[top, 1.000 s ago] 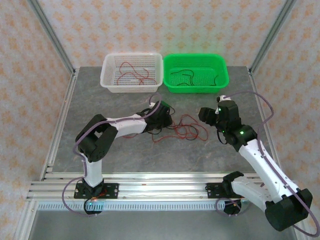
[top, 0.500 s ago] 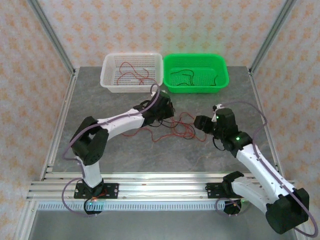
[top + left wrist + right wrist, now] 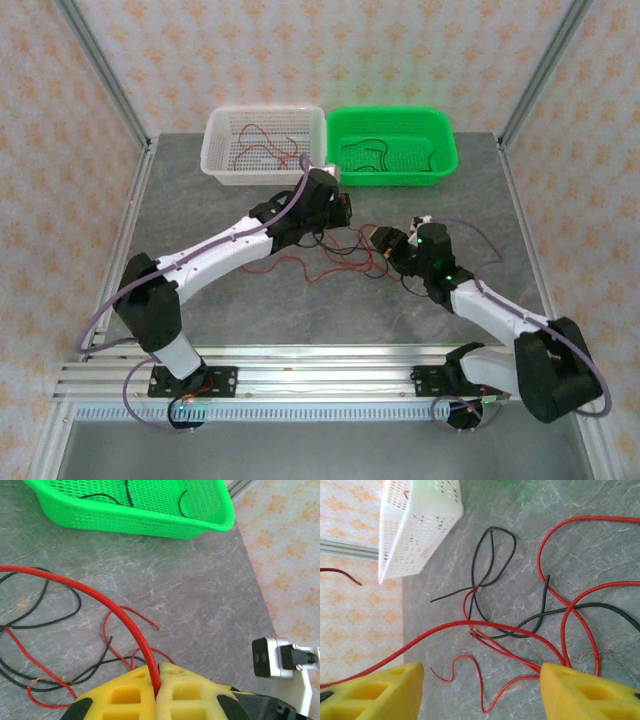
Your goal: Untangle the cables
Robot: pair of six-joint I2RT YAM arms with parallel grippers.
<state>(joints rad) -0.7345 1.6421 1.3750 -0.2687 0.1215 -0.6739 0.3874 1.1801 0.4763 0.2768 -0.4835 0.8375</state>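
Observation:
The cables, thin red and black wires, lie tangled (image 3: 345, 262) on the grey table between my two grippers. My left gripper (image 3: 338, 218) is shut on a red wire (image 3: 120, 612), which runs up out of the pinched yellow pads (image 3: 175, 692) and arcs off to the left. My right gripper (image 3: 383, 243) hovers low over the tangle's right side, open. Between its yellow fingertips (image 3: 385, 690) a red wire (image 3: 465, 622) crosses the table, and a black wire (image 3: 605, 606) lies further off.
A white basket (image 3: 215, 150) holding red wires and a green basket (image 3: 445, 150) holding black wires stand side by side at the back, just beyond the left gripper. Patterned walls and metal posts close in the table. A white bracket (image 3: 272, 657) sits right of the left gripper.
The left arm has risen well up from the table, drawing the red wire with it. The right gripper has swung left and down, close to the tangle.

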